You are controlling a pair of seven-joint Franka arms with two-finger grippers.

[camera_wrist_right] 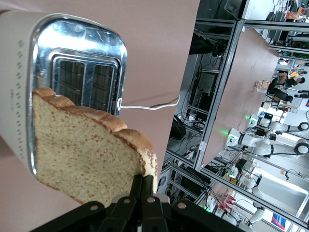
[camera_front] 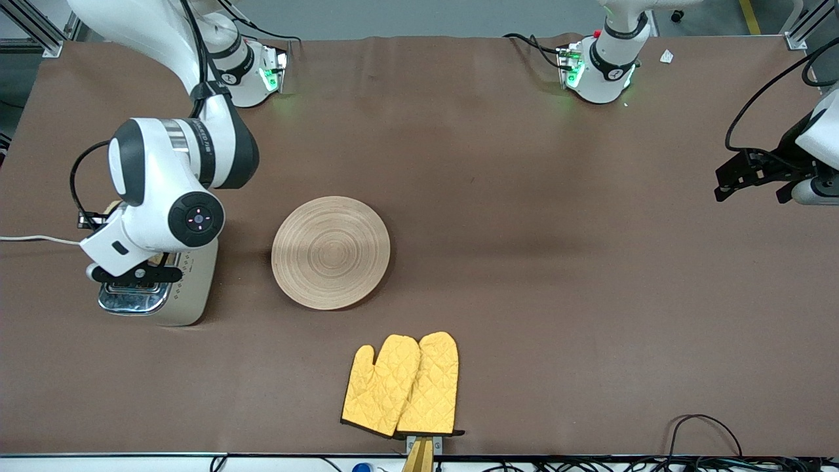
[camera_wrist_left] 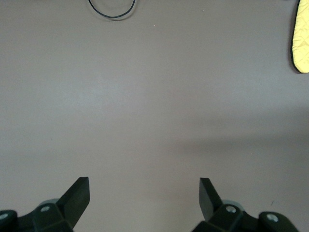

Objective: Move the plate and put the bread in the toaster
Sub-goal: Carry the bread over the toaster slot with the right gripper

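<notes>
The bread [camera_wrist_right: 82, 154], a brown speckled slice, hangs edge-on just above the toaster [camera_wrist_right: 29, 72], near its two slots. My right gripper [camera_wrist_right: 145, 180] is shut on the slice's crust. In the front view that gripper [camera_front: 134, 272] sits low over the chrome top of the toaster [camera_front: 190, 288], at the right arm's end of the table. The round wooden plate [camera_front: 331, 252] lies flat beside the toaster, toward the table's middle. My left gripper [camera_front: 721, 185] waits open above bare table at the left arm's end. The left wrist view shows this gripper [camera_wrist_left: 145, 186] with nothing between its fingers.
A pair of yellow oven mitts [camera_front: 403, 385] lies nearer the front camera than the plate, by the table edge. One mitt [camera_wrist_left: 301, 38] shows at the edge of the left wrist view. The toaster's white cord [camera_front: 33, 239] runs off the table's end.
</notes>
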